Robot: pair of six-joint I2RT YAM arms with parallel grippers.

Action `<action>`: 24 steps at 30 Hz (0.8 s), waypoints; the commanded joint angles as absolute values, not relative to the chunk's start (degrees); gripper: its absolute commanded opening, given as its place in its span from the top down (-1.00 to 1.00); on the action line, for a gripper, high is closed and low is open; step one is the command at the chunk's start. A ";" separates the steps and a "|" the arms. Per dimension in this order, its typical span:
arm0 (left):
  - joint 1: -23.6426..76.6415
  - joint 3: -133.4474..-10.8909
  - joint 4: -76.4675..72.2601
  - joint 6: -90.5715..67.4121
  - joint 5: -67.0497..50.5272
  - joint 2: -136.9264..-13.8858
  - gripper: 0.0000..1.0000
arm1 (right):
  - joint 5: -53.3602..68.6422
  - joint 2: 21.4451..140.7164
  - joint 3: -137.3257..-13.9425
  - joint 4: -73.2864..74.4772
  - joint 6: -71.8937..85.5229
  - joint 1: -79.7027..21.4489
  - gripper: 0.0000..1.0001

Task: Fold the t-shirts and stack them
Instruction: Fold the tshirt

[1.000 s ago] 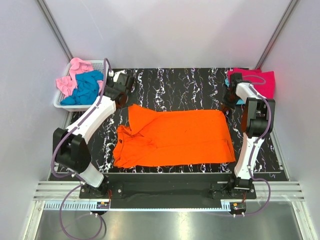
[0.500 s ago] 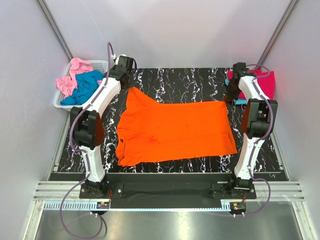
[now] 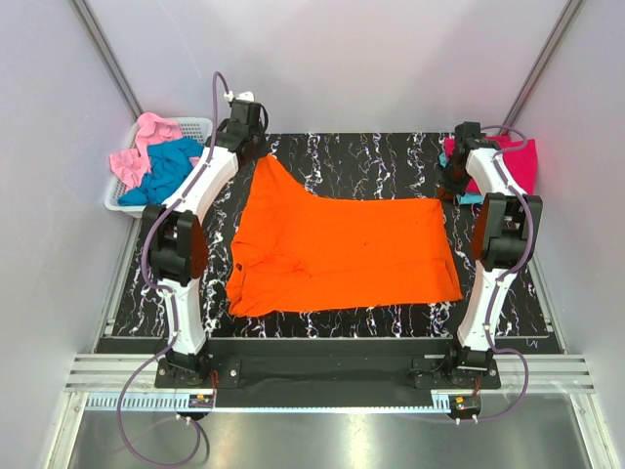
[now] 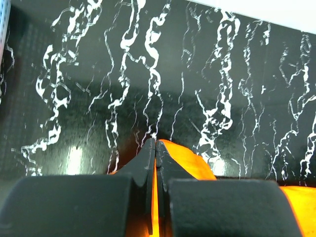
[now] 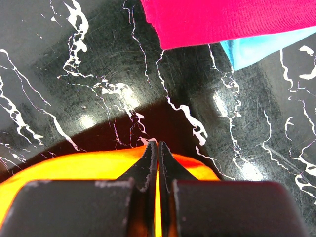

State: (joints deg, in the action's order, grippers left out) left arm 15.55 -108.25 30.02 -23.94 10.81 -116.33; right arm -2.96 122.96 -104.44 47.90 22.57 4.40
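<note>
An orange t-shirt point(image 3: 342, 249) lies spread on the black marbled table point(image 3: 352, 161). My left gripper point(image 3: 262, 154) is shut on its far left corner, which is pulled up into a peak. In the left wrist view orange cloth point(image 4: 190, 160) shows between the closed left gripper point(image 4: 155, 143). My right gripper point(image 3: 445, 191) is shut on the far right corner, and orange cloth point(image 5: 74, 168) runs between the closed right gripper point(image 5: 158, 144). A folded crimson-pink t-shirt point(image 3: 516, 161) lies at the back right over a teal blue one point(image 5: 266, 49).
A white lattice basket point(image 3: 122, 200) off the table's back left corner holds a light pink t-shirt point(image 3: 142, 147) and a teal blue t-shirt point(image 3: 171, 171). Grey walls close in the back and both sides.
My left gripper has carried the orange shirt's far left corner toward the back edge, stretching the cloth. The right gripper shifted slightly back at first and has since held still.
</note>
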 commanded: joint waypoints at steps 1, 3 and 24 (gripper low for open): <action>15.20 -111.09 25.40 -21.19 9.23 -114.17 1.00 | -3.17 120.24 -105.56 47.90 22.15 4.39 1.00; 15.12 -111.36 25.75 -20.92 9.32 -114.34 1.00 | -3.08 120.15 -105.38 47.90 22.24 4.39 1.00; 15.21 -99.95 25.05 -22.23 9.49 -108.47 1.00 | -3.08 116.46 -102.83 47.99 22.94 4.31 1.00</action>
